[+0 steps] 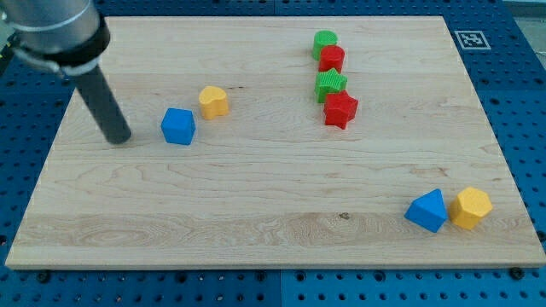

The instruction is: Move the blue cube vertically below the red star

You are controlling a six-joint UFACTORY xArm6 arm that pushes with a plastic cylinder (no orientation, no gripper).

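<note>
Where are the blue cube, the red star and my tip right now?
blue cube (178,126): camera view, middle of its front face.
red star (340,110): camera view, centre of its top.
my tip (120,138): camera view, the rod's very end, left of the blue cube, apart from it.

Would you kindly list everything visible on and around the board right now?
blue cube: 1, blue, left of centre, beside my tip
yellow block: 1, yellow, just up-right of the blue cube
green cylinder: 1, green, top, right of centre
red block: 1, red, touching below the cylinder
green star: 1, green, below that
red star: 1, red, lowest of the column
blue wedge: 1, blue, bottom right
yellow hexagon: 1, yellow, right of the wedge
board: 1, wooden
my tip: 1, dark, left of the blue cube
</note>
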